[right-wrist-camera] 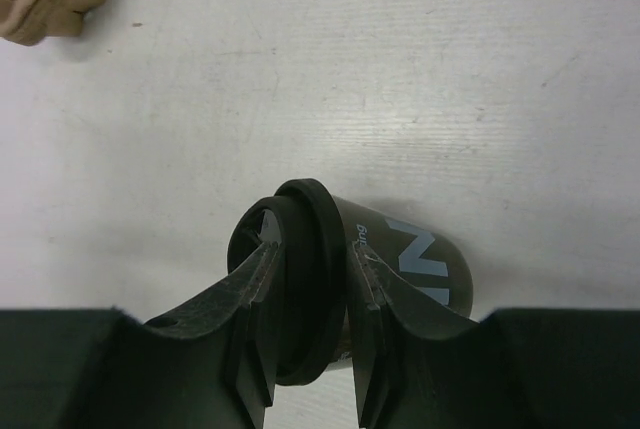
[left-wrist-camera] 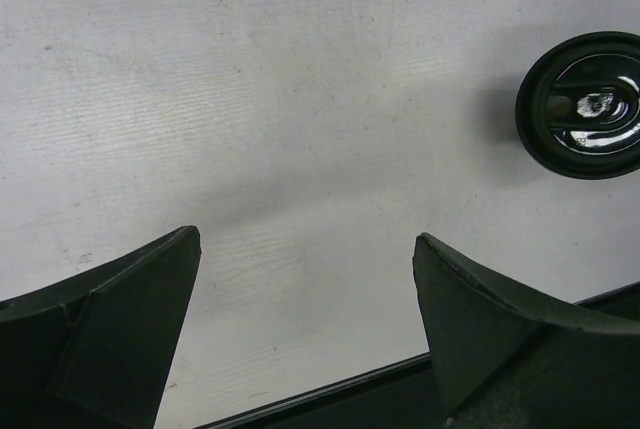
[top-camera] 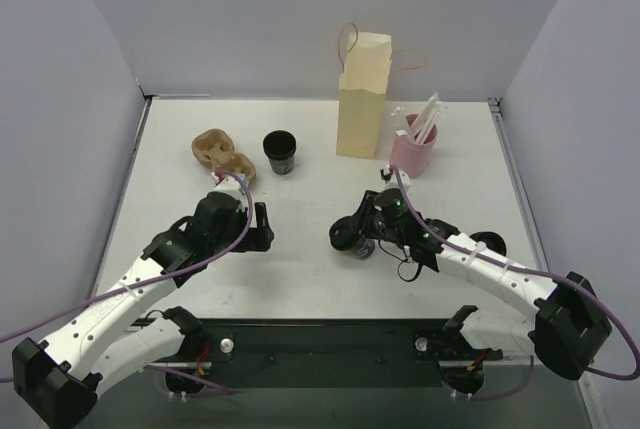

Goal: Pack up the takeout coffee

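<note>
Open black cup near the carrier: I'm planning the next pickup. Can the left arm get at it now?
Probably yes: the left gripper is open and empty, the cup stands upright just beyond it, bare table between, and the carrier sits apart beside it.

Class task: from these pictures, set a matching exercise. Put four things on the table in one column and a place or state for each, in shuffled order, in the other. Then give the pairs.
Things
1. paper bag
2. pink cup
3. cardboard cup tray
4. lidded black cup

Places or states
A. is held tilted, pinched at the lid by the right gripper
B. stands upright at the far side of the table, handles up
C. holds white sticks
D. lies just left of the upright black cup

Pairs: 1-B, 2-C, 3-D, 4-A
</note>
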{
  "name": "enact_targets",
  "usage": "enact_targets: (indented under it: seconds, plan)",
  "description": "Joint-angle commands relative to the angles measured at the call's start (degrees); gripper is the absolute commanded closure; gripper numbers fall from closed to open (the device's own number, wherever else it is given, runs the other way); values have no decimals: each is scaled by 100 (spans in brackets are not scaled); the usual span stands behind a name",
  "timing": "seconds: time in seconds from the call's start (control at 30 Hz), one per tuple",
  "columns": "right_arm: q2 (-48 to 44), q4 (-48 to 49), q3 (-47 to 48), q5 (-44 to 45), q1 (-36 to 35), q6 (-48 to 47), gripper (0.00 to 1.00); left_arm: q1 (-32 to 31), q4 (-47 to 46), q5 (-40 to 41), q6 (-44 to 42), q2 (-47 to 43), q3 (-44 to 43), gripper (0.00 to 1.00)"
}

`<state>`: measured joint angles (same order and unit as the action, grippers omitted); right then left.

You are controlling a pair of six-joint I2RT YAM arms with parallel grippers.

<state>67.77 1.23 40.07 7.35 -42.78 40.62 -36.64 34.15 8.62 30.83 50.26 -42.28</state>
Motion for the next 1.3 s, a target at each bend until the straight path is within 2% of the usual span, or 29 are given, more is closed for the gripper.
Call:
enact_targets:
  seconds: [0.0, 0.17, 0.37, 0.47, 0.57, 0.6, 0.63, 0.77, 0.93, 1.0, 1.1, 1.27]
  plan:
    - [-351, 1747, -613, -692, 42, 367, 80, 26, 100, -168, -226, -139, -307, 3]
    - [-755, 2495, -1370, -902, 253, 701, 80, 26, 118, -326, -305, -157, -324, 3]
    - [-1116, 2496, -1915, -885, 455, 851, 76, 17, 136, -528, -393, -166, -307, 3]
    - [-1230, 2303, -2021, -867, 534, 921, 69, 17, 153, -598, -455, -139, -333, 3]
    - [-1467, 2039, -2091, -824, 640, 965, 59, 17, 215, -607, -516, -130, -360, 3]
    - [-1555, 1952, -2083, -797, 640, 939, 53, 17, 223, -633, -543, -130, -386, 3]
    - [-1652, 1603, -2039, -754, 649, 878, 50, 17, 250, -642, -560, -130, -412, 3]
    - [-2091, 538, -1600, -306, 675, 500, 41, 17, 381, -581, -648, -139, -500, 3]
    - [-2049, -832, -706, -339, 675, -281, 34, 17, 267, -546, -683, -245, -377, 3]
    - [-1707, -1203, -327, -663, 675, -747, 31, 26, 320, -485, -692, -253, -412, 3]
    - [-1206, -1889, 333, -691, 535, -1256, 23, 8, 312, -484, -666, -332, -369, 3]
    - [-485, -2373, 1167, -1034, 350, -1732, 21, 17, 338, -353, -657, -482, -369, 3]
